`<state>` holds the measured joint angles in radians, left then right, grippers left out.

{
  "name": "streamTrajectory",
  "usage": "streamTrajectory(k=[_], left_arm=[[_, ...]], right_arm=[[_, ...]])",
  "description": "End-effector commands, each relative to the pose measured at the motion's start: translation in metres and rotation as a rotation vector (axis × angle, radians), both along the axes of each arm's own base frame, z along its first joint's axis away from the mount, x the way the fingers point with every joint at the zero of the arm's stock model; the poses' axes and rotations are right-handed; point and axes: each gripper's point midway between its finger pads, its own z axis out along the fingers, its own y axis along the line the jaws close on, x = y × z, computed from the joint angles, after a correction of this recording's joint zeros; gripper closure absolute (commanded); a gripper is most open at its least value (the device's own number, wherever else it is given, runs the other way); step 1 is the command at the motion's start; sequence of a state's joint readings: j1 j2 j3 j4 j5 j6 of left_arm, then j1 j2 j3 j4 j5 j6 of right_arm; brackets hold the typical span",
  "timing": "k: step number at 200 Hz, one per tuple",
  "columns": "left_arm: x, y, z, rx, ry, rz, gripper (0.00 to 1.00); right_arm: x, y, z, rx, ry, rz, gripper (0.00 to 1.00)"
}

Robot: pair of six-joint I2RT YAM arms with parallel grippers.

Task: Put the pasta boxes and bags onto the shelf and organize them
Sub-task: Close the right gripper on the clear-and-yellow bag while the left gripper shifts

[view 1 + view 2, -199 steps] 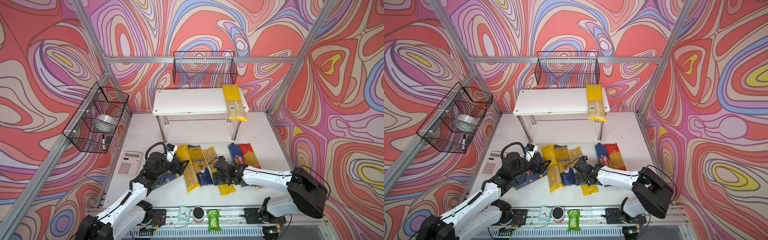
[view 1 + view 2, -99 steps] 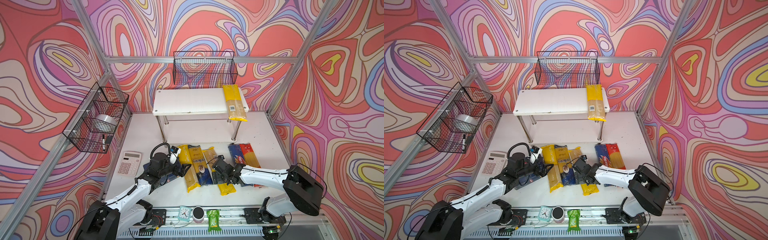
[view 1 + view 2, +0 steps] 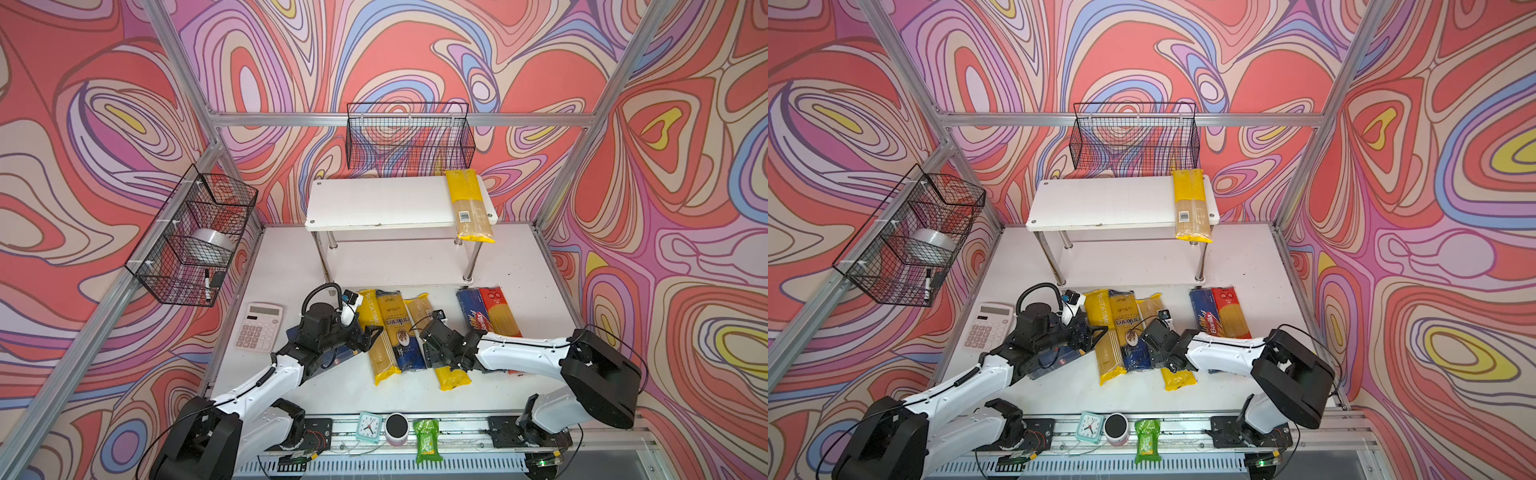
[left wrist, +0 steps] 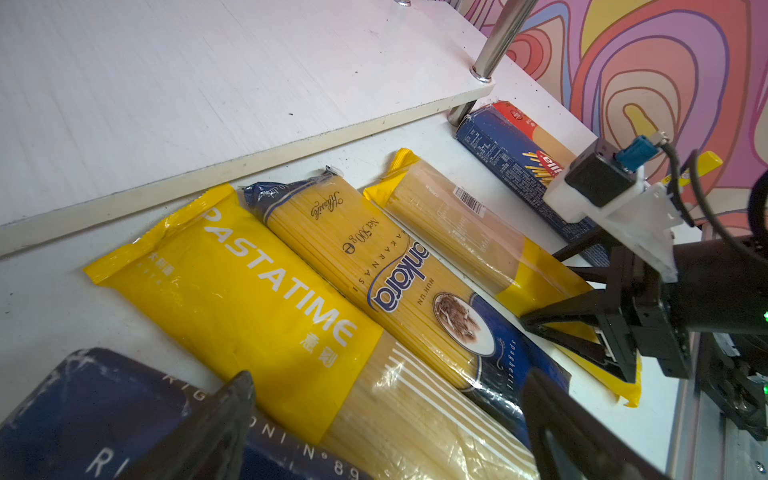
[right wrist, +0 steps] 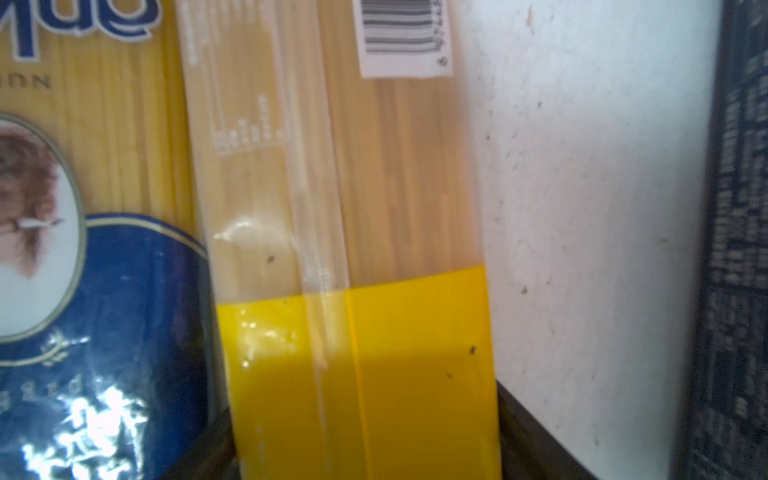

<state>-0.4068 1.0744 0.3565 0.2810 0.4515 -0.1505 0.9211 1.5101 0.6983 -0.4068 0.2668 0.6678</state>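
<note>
1. shelf stands at the back of the table, two white boards on chrome legs. one yellow-and-clear bag lies at the right end of the top board, its near end hanging over the front edge.
2. on the table in front of the shelf, three packs lie flat side by side: the pastatime bag, the dark blue-and-gold bag, and a second yellow-and-clear bag.
3. to their right, past a strip of bare table, the narrow barilla box lies touching the red bag.
4. the wide rigatoni box lies just beside the pastatime bag on its left, mostly hidden under the left arm in both top views.
5. the left gripper hangs low over the clear end of the pastatime bag, jaws wide apart, nothing between them.
6. the right gripper points down at the yellow near end of the second yellow-and-clear bag. its dark fingers sit one on each side of the pack; whether they press on it i cannot tell.
7. a calculator sits left of the left arm.
</note>
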Motion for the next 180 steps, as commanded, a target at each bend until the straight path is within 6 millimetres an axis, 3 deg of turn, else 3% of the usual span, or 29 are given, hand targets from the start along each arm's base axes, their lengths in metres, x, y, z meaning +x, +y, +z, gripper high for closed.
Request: streamTrajectory(k=[1,131,180], left_arm=[[0.004,-0.002,0.005,0.011,-0.022,-0.003,0.0],[0.005,0.001,0.008,0.021,-0.034,0.008,0.0],[0.005,0.002,0.007,0.024,-0.034,0.014,0.0]], right_arm=[[-0.035,-0.006,-0.033,-0.024,0.161,0.029,0.25],[-0.031,0.003,-0.014,0.052,0.091,0.008,0.53],[-0.024,0.006,0.005,0.061,0.052,0.013,0.65]])
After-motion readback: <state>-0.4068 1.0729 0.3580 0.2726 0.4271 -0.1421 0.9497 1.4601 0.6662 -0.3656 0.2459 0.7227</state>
